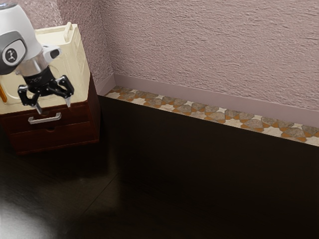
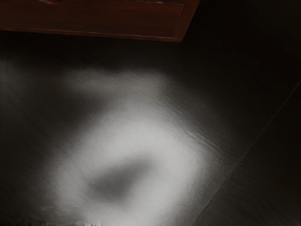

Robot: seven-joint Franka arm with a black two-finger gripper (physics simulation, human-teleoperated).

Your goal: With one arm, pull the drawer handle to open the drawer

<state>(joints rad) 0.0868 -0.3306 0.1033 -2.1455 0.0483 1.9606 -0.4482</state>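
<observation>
My black two-finger gripper (image 1: 53,105) hangs spread near the silver, bar-shaped metal handle (image 1: 45,118).
In the exterior view, the handle sits toward seven o'clock from my fingertips, on the dark red wooden upper drawer (image 1: 76,115) (it looks shut from my distant seat); the cream, box-shaped container (image 1: 75,64) stands above, toward one o'clock.

Soft white glare (image 2: 141,132) on the dark surface (image 1: 149,174) in front of the cabinet (image 1: 75,135), the wall (image 1: 209,55) behind evenly lit.
</observation>
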